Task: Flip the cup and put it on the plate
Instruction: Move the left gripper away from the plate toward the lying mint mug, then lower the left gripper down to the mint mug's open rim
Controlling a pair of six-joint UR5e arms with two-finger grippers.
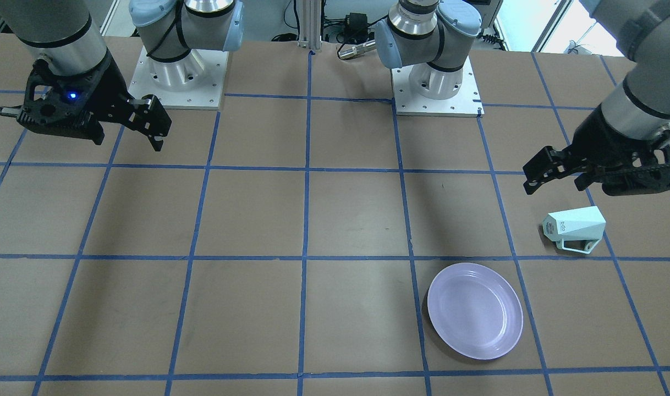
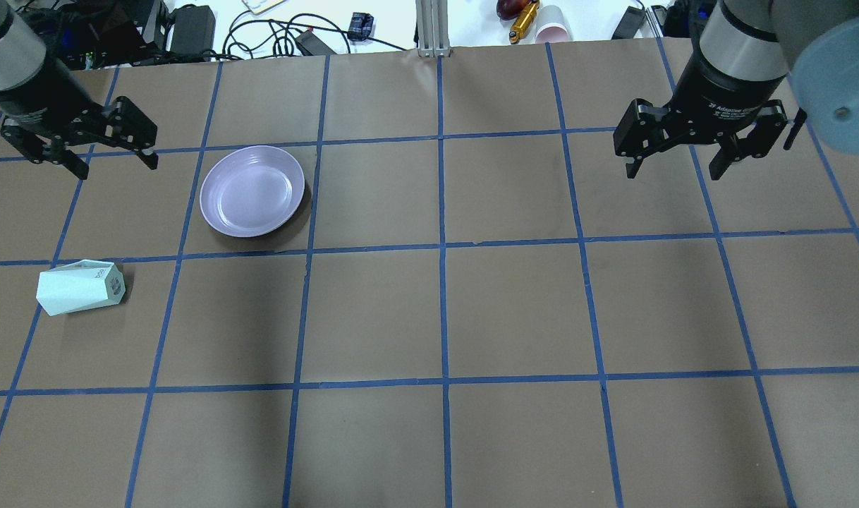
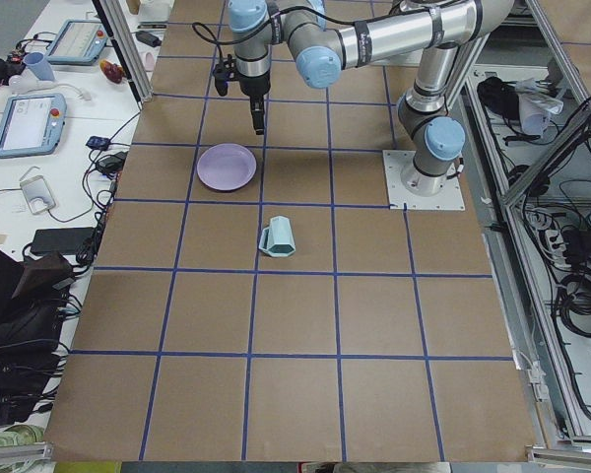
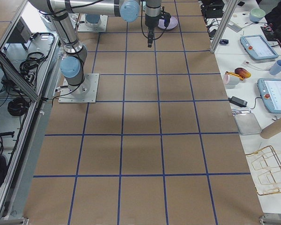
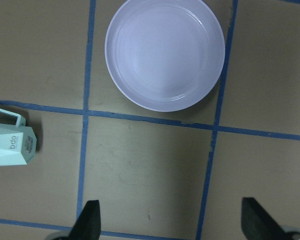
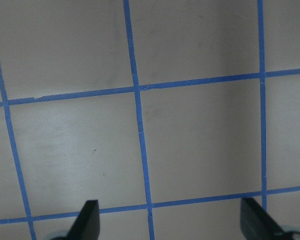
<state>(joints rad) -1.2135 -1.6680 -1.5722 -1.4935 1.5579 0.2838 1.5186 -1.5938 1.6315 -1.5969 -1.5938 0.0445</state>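
Observation:
The pale mint-green cup (image 2: 80, 287) lies on its side on the table at the left, its lettered base facing the plate; it also shows in the front view (image 1: 574, 228) and at the left edge of the left wrist view (image 5: 10, 147). The lavender plate (image 2: 252, 190) sits bare to the cup's right and farther back, and shows too in the front view (image 1: 474, 311) and the left wrist view (image 5: 165, 52). My left gripper (image 2: 118, 168) is open and empty, raised above the table between the two and behind the cup. My right gripper (image 2: 673, 173) is open and empty, raised at the far right.
Brown paper with a blue tape grid (image 2: 441, 243) covers the table. The two arm bases (image 1: 437, 82) stand at the robot's edge. Cables, a small pink cup (image 2: 553, 32) and other clutter lie beyond the far edge.

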